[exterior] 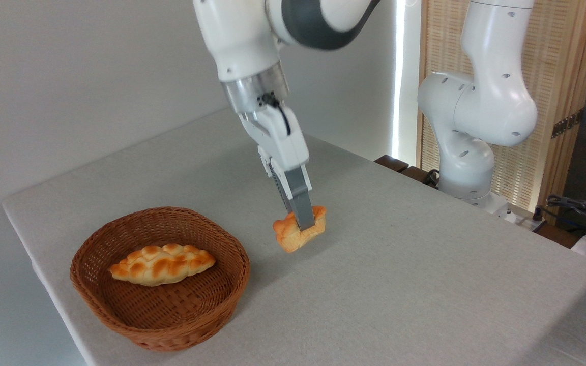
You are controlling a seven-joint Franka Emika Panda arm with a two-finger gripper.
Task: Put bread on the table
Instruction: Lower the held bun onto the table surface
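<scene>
The bread (299,232), a small orange-brown bun with a paler base, hangs tilted just above the table (405,274), right of the basket. My gripper (301,221) points down at a slant and is shut on the bun, with its grey fingers (300,203) pinching the bun's top. A faint shadow lies on the cloth under the bun. Whether the bun's underside touches the cloth is not clear.
A brown wicker basket (94,295) stands at the front left of the table with a long braided golden loaf (162,264) lying in it. The arm's white base (468,162) rises behind the table's far right edge. Cables (578,208) lie at the right.
</scene>
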